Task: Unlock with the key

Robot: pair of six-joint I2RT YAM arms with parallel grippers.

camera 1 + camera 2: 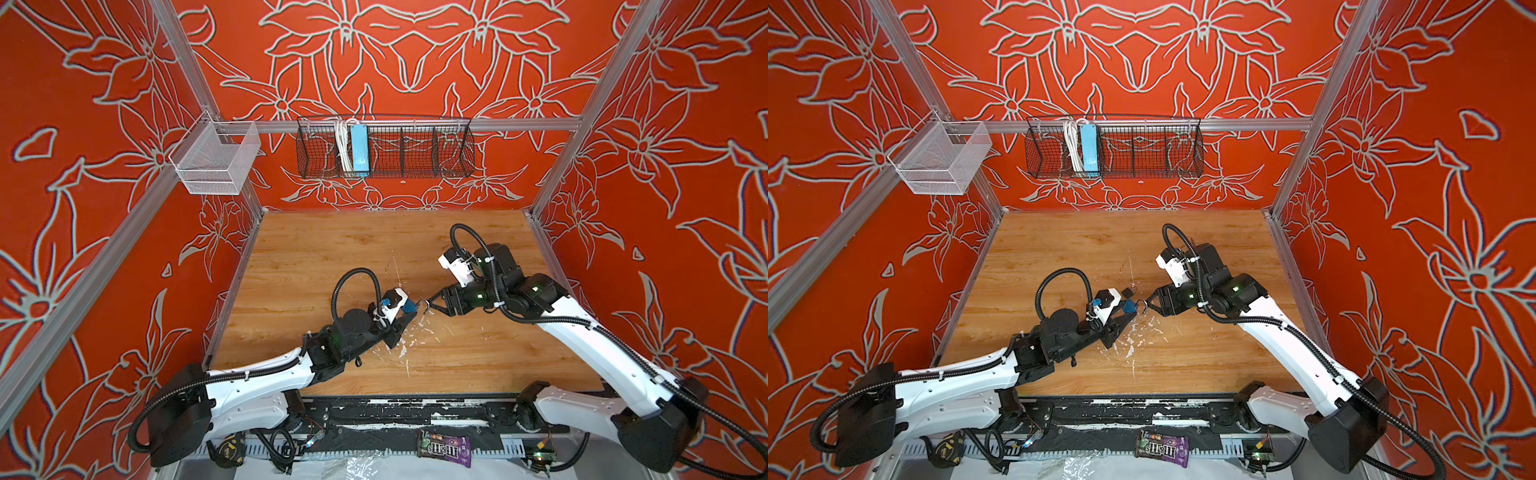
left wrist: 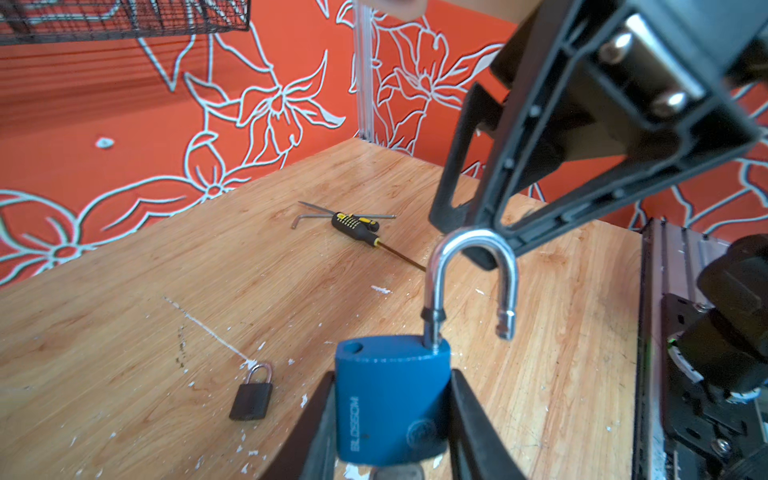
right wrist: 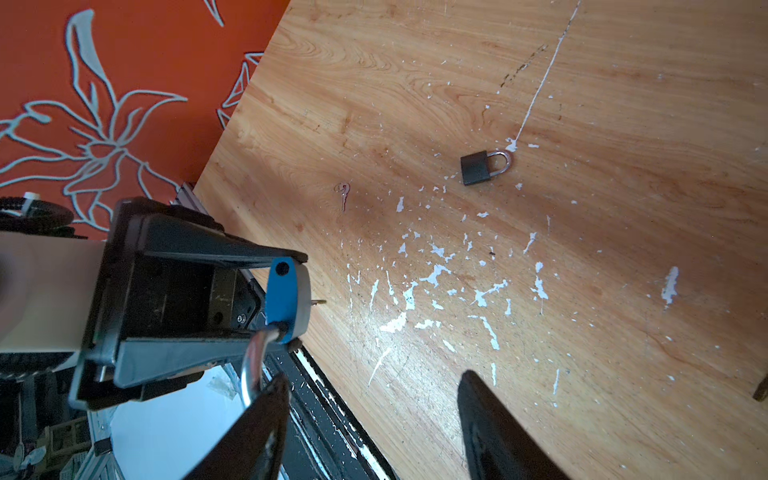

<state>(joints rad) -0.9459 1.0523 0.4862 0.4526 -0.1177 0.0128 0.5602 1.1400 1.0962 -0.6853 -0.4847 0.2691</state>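
Left claw [image 2: 391, 376] is pinching the blue padlock [image 2: 390, 415] by its body, up off the wooden table [image 1: 332, 249], near the middle in both top views. Its shackle [image 2: 432, 286] is swung open, with one leg out of the body. A tiny brass bit [image 3: 318, 302] pokes out of the lock's bottom end, too small to say what it is. Just behind, a small dark padlock [image 1: 1128, 292] lies flat and shut. A loose key [image 3: 343, 195] lies on the wood, apart from both claws. Right claw [image 3: 374, 379] is spread wide with nothing in it, one fingertip [image 2: 485, 259] right at the shackle's loop. Can't tell if it's touching. A screwdriver [image 2: 357, 226] and hex key [image 2: 299, 218] lie together, well apart from the locks.
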